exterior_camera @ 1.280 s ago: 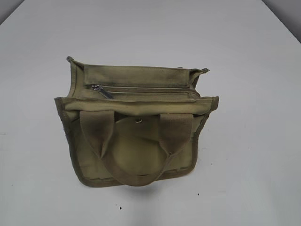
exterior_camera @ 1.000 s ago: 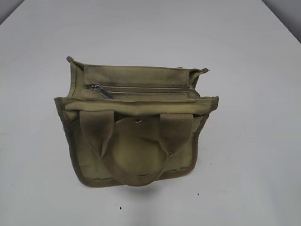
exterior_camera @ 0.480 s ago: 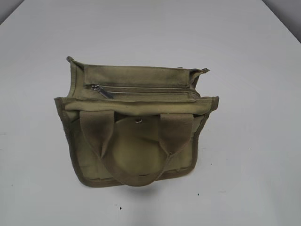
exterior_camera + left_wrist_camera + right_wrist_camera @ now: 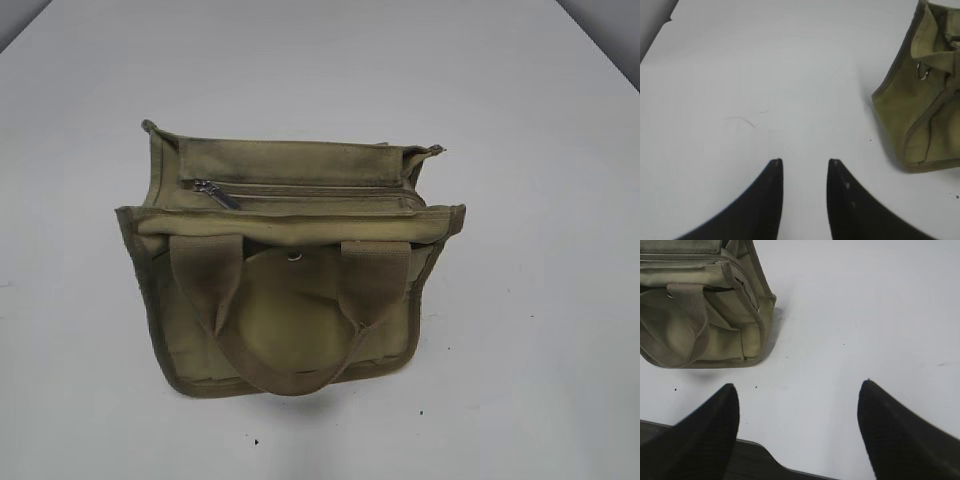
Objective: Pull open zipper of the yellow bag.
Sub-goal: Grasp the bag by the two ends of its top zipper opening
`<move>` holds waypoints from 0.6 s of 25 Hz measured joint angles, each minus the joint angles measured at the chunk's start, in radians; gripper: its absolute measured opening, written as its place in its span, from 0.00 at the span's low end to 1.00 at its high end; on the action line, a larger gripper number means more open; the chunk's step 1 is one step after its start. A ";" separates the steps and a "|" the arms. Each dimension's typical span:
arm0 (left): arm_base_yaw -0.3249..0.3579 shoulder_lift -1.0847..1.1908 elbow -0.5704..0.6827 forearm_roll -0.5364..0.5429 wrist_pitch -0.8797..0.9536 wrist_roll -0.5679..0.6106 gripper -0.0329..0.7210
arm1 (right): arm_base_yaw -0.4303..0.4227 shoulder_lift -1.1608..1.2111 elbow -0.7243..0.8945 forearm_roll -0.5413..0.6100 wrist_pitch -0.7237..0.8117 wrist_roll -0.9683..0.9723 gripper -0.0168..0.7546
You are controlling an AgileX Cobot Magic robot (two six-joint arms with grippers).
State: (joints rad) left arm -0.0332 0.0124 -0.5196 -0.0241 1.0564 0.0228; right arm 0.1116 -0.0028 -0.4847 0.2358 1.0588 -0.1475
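Both empty: left end effector (image 4: 805, 162) narrowly parted, right end effector (image 4: 799, 390) spread wide.

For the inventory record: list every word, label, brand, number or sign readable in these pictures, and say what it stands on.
None: no readable text in any view.
The yellow bag shows plain canvas, no label or print.
The zipper, its pull tab and the round snap are too small to show any marking.
The table bears only dark specks.
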 joint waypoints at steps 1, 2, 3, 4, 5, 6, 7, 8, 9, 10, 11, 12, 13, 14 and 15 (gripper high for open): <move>0.000 0.017 -0.003 -0.010 -0.007 0.000 0.36 | 0.000 0.017 -0.005 0.001 -0.009 -0.012 0.76; 0.000 0.033 -0.010 -0.026 -0.021 0.000 0.36 | 0.000 0.044 -0.013 0.002 -0.018 -0.027 0.76; 0.000 0.052 -0.021 -0.049 -0.046 0.000 0.36 | 0.000 0.087 -0.028 0.002 -0.036 -0.053 0.74; 0.000 0.070 -0.028 -0.072 -0.071 0.000 0.36 | 0.000 0.138 -0.041 0.002 -0.050 -0.079 0.73; 0.000 0.093 -0.036 -0.109 -0.107 0.000 0.36 | 0.000 0.183 -0.058 0.002 -0.067 -0.117 0.71; 0.000 0.121 -0.044 -0.141 -0.133 0.000 0.36 | 0.001 0.238 -0.075 0.004 -0.081 -0.142 0.68; 0.000 0.156 -0.049 -0.181 -0.159 0.000 0.36 | 0.009 0.290 -0.090 0.004 -0.099 -0.164 0.66; 0.000 0.196 -0.055 -0.224 -0.181 0.000 0.36 | 0.019 0.340 -0.104 0.005 -0.118 -0.182 0.65; 0.000 0.235 -0.060 -0.263 -0.197 0.000 0.36 | 0.035 0.380 -0.122 0.005 -0.135 -0.199 0.64; 0.000 0.286 -0.067 -0.314 -0.211 0.000 0.36 | 0.052 0.430 -0.142 0.006 -0.152 -0.216 0.64; 0.000 0.344 -0.074 -0.369 -0.220 0.003 0.36 | 0.066 0.482 -0.165 0.008 -0.168 -0.237 0.64; 0.000 0.404 -0.085 -0.430 -0.222 0.019 0.37 | 0.082 0.526 -0.185 0.009 -0.178 -0.258 0.63; 0.000 0.455 -0.097 -0.490 -0.222 0.050 0.37 | 0.100 0.581 -0.213 0.009 -0.185 -0.276 0.63; 0.000 0.508 -0.108 -0.556 -0.219 0.085 0.37 | 0.115 0.636 -0.242 0.010 -0.191 -0.294 0.63; 0.000 0.580 -0.123 -0.658 -0.214 0.134 0.37 | 0.135 0.691 -0.267 0.010 -0.200 -0.321 0.63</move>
State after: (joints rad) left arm -0.0332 0.5927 -0.6425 -0.6818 0.8425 0.1573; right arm 0.2465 0.6880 -0.7521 0.2457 0.8585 -0.4688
